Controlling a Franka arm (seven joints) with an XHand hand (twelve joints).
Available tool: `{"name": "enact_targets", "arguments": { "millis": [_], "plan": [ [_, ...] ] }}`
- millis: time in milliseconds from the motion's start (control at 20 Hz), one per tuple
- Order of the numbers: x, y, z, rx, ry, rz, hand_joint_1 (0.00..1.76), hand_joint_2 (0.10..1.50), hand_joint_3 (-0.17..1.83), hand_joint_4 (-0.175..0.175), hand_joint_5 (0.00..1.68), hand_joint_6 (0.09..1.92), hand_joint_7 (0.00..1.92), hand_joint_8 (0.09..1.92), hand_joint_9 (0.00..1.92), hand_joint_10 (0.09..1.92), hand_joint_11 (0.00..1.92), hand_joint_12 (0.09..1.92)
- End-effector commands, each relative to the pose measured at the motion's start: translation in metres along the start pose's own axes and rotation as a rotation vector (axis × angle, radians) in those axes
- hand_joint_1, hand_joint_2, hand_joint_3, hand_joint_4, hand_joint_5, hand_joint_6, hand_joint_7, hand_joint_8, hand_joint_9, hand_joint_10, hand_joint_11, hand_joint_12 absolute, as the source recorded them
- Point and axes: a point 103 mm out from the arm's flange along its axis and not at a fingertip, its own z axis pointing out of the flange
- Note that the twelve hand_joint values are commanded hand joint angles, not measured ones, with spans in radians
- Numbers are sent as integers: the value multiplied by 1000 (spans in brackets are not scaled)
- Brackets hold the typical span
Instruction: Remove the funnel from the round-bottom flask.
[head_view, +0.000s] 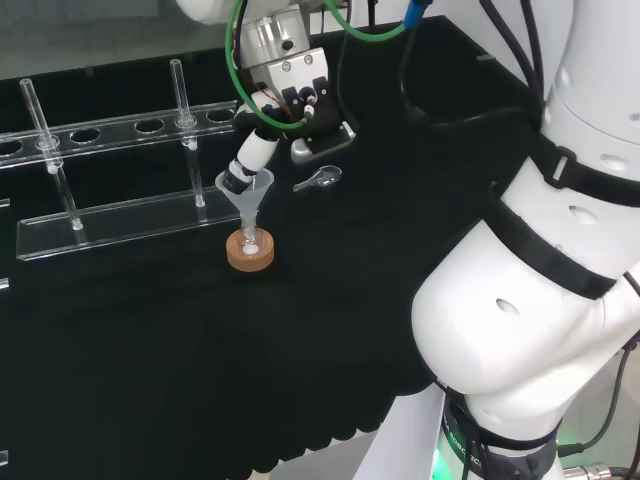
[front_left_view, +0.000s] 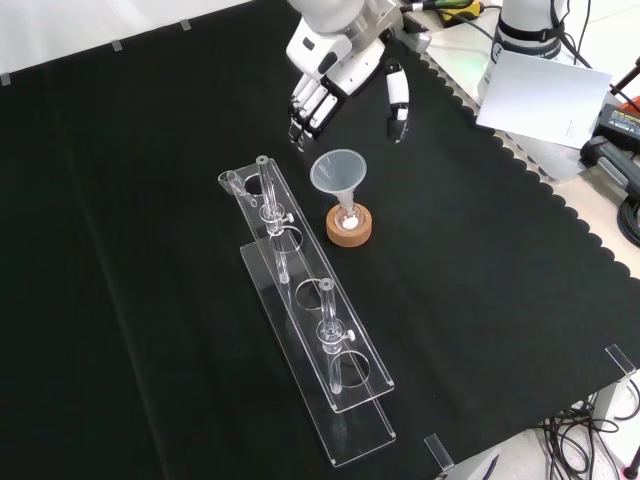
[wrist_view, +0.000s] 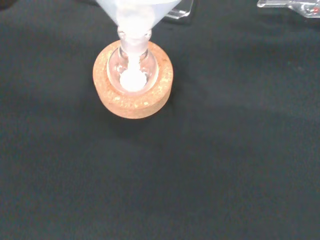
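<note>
While bare black cloth (front_left_view: 150, 250) spreads wide around it, a clear funnel (front_left_view: 338, 176) sits stem-down in a small round-bottom flask (wrist_view: 133, 70) on a cork ring (front_left_view: 349, 226) — a clear plastic rack (front_left_view: 310, 320) with tubes stands just beside, at the front view's left. The flask holds white powder (wrist_view: 133, 79). The hand (front_left_view: 325, 85) hangs past the funnel's rim, fingers relaxed and apart from the thumb, gripping nothing; in the head view a fingertip (head_view: 238, 180) reaches the rim, though contact is unclear.

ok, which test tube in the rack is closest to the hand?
The test tube at the rack's far end in the front view, beside the funnel. The other tube stands further down the rack, away from the hand.
</note>
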Motion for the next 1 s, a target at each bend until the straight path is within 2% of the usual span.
{"name": "enact_targets", "arguments": {
  "millis": [50,600,1000],
  "plan": [
    [13,14,6,36,-35,-31,501,654,247,20,53,87,0,341,33,880,208,1522],
    [24,31,18,81,-91,-58,505,658,231,21,50,87,0,391,59,895,222,1527],
    [22,43,23,100,-116,-58,531,665,226,22,54,87,0,421,67,894,230,1523]
  ]
}}
